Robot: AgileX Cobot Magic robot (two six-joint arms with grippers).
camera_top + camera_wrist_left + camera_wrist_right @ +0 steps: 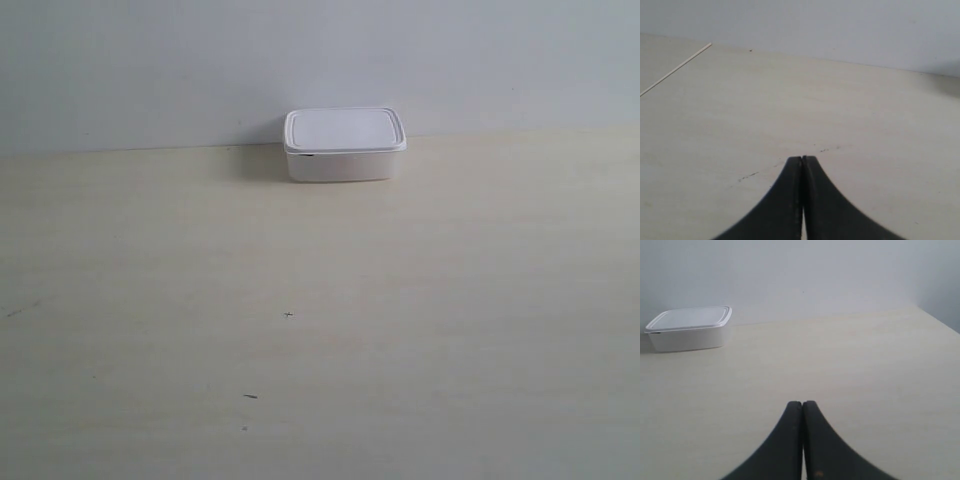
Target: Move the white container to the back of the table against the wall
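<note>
The white container [344, 146] stands lid-on at the back of the pale table [320, 330], right at the foot of the grey-white wall [320, 60]. The right wrist view shows the same container [689, 328] far off to one side, by the wall [815, 275]. My right gripper [803, 403] is shut with nothing in it, held above bare table [865, 370], well apart from the container. My left gripper [803, 158] is also shut and holds nothing; only table [790, 110] and wall [840, 25] lie ahead of it. No arm shows in the exterior view.
A few small dark specks [288, 315] mark the table's front half. The left wrist view shows a table edge [675, 70] running off to one side, and the right wrist view shows another edge [937, 320].
</note>
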